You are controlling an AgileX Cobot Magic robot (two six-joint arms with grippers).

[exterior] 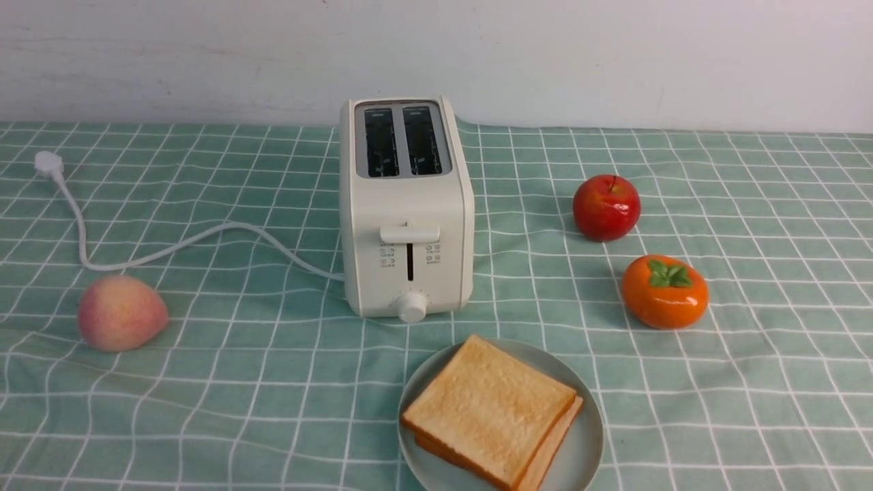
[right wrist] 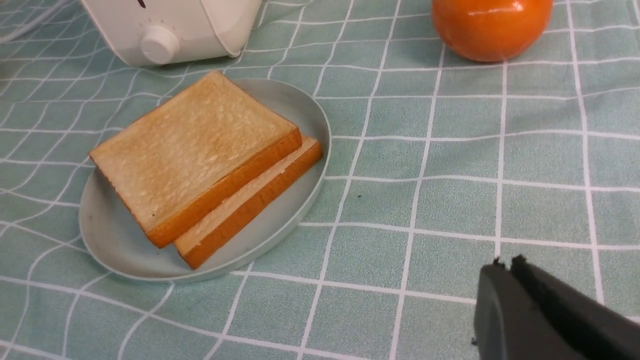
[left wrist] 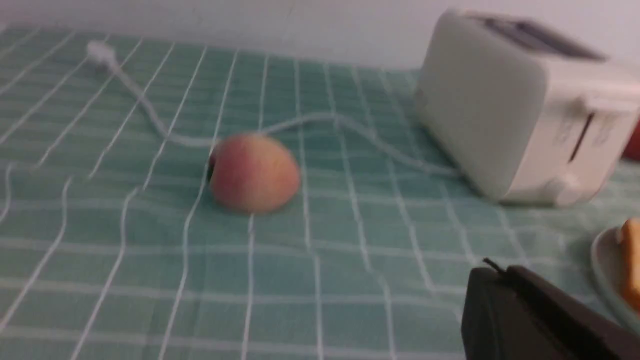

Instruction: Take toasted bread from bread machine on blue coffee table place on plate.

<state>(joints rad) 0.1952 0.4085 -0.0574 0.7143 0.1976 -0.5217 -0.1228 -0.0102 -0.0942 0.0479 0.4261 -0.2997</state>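
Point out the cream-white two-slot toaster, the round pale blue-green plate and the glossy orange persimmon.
Cream-white two-slot toaster (exterior: 375, 273): front view, front face, beside the lever slot.
Round pale blue-green plate (right wrist: 320, 185): right wrist view, rim.
Glossy orange persimmon (exterior: 663, 303): front view, body below the leaves.

The kind of place cannot be told for certain: a cream two-slot toaster (exterior: 409, 204), slices of toast (exterior: 491, 409) on a round plate (exterior: 590, 443), a red apple (exterior: 606, 208), an orange persimmon (exterior: 665, 292) and a peach (exterior: 122, 313) suggest a kitchen or dining corner. They share a green cloth (exterior: 273, 402) with a white grid, spread before a plain, scuffed pale wall (exterior: 204, 61), and the toaster's white plug (exterior: 49, 164) lies loose on that cloth, which looks more like a staged setup.
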